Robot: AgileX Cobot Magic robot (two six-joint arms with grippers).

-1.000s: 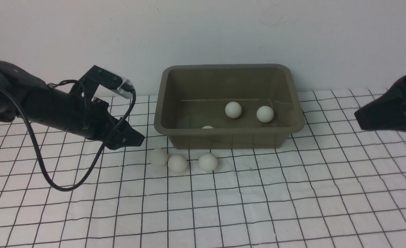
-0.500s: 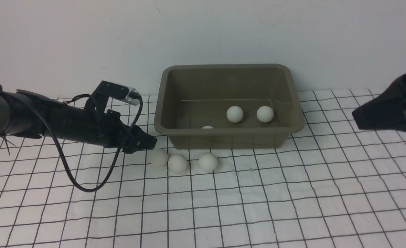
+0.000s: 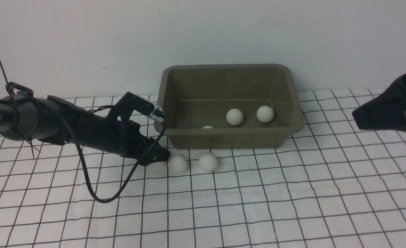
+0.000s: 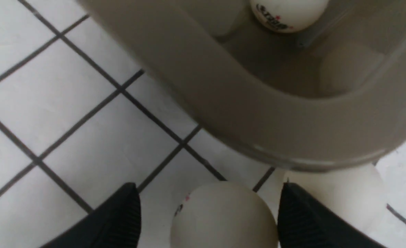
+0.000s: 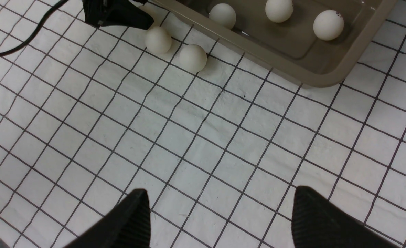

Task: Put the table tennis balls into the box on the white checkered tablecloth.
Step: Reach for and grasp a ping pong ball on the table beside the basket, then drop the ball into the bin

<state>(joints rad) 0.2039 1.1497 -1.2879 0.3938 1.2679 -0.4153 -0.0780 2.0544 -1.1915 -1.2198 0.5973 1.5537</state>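
Observation:
The olive-grey box point(image 3: 230, 137) stands on the white checkered tablecloth point(image 3: 258, 199) and holds three table tennis balls point(image 3: 234, 116) point(image 3: 265, 114) point(image 3: 207, 127). Two more balls point(image 3: 177, 163) point(image 3: 208, 162) lie on the cloth just in front of it. My left gripper point(image 3: 162, 157) is low on the cloth, open, straddling a third loose ball point(image 4: 223, 213). A gap shows between that ball and one finger point(image 4: 120, 217). The front view hides this ball behind the gripper. My right gripper point(image 5: 220, 206) hovers open and empty over the cloth at the right.
The box's front left corner point(image 4: 292, 137) is very close to my left fingers. Another loose ball point(image 4: 344, 196) sits right behind the other left finger point(image 4: 306, 220). A black cable point(image 3: 99, 196) loops from my left arm onto the cloth. A white wall stands behind the box.
My left arm has dropped and moved right, bringing its open fingers around the leftmost loose ball, which it now covers in the front view. The right arm stays still.

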